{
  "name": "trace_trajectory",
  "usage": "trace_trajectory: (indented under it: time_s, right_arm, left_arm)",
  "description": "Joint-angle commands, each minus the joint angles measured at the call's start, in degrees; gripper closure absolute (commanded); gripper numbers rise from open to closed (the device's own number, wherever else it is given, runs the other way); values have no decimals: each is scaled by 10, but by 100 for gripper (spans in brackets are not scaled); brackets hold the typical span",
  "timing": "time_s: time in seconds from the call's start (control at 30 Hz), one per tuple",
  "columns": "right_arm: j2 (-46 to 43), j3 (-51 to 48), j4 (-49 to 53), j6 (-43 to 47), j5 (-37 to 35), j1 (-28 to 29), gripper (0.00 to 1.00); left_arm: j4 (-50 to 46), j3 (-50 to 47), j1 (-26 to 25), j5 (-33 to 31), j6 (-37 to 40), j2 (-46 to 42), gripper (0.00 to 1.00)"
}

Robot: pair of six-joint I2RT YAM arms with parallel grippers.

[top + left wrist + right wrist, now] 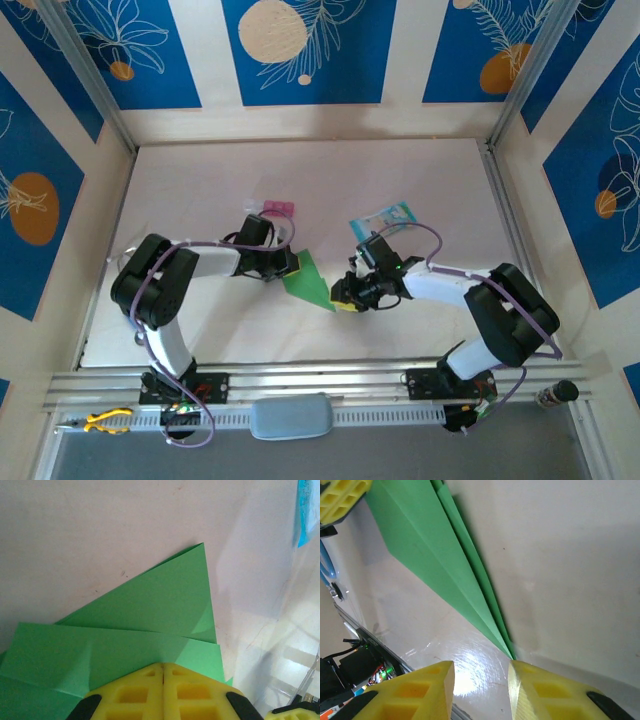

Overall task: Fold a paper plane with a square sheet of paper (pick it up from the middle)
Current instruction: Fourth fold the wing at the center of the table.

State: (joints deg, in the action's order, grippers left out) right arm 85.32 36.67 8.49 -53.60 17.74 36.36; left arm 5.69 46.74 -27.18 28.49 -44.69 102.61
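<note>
Just ahead of our right gripper (481, 669), jaws spread, lies the paper plane (420, 545), nose first, running lengthwise to our left gripper (163, 672) pinching its tail.

No legible text, label, brand, number or sign anywhere.
Pale blue packet (386, 216) on worktop (200, 190): printed face, print too small and blurred to read.
Paper plane (150, 610): plain green faces, nothing to read.
Blue wall panels (300, 70): leaf and circle pattern, no lettering.
</note>
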Motion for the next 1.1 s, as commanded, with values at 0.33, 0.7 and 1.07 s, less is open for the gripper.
trace_trajectory:
  time_s: [0.33, 0.7, 1.07]
  right_arm:
    - [20, -14, -1, -43, -31, 23, 70]
    - [16, -31, -34, -64, -51, 33, 71]
    - [24, -33, -84, -80, -40, 32, 73]
  left_arm:
    - [-8, -8, 8, -6, -9, 28, 92]
    - [-6, -9, 8, -4, -12, 27, 93]
    - [-8, -9, 8, -4, -10, 24, 93]
